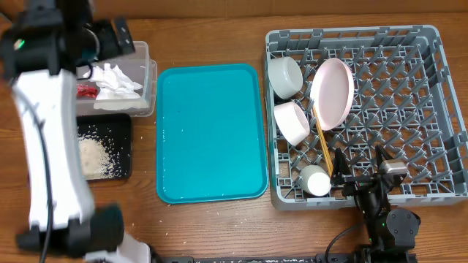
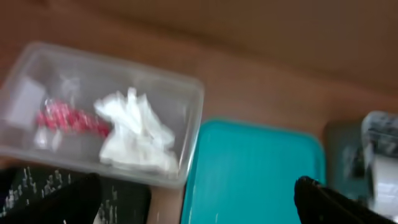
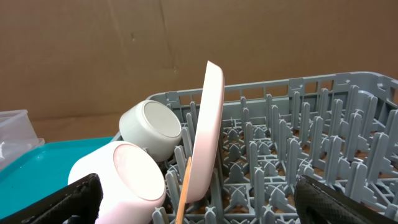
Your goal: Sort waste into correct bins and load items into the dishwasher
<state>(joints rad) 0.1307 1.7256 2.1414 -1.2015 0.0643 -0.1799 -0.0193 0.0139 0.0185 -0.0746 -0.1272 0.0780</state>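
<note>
Clear plastic tub [image 1: 151,73]; crumpled paper napkin [image 1: 115,80]; glossy teal tray [image 1: 212,131]; matt grey plastic rack [image 1: 409,124]; wooden chopsticks [image 1: 324,150].

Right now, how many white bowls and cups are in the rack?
3: first bowl in the rack's far left corner, second bowl just nearer, cup by the near edge.

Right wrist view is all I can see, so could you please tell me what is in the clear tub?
Observer: The tub holds crumpled white napkins and a red wrapper.
Operator: Thank you. Where is the rice?
Observer: It lies in the black tray, just in front of the tub.
Operator: Is there anything in the rack that I cannot see?
Observer: Yes, a white cup sits near the rack's front edge.
</note>
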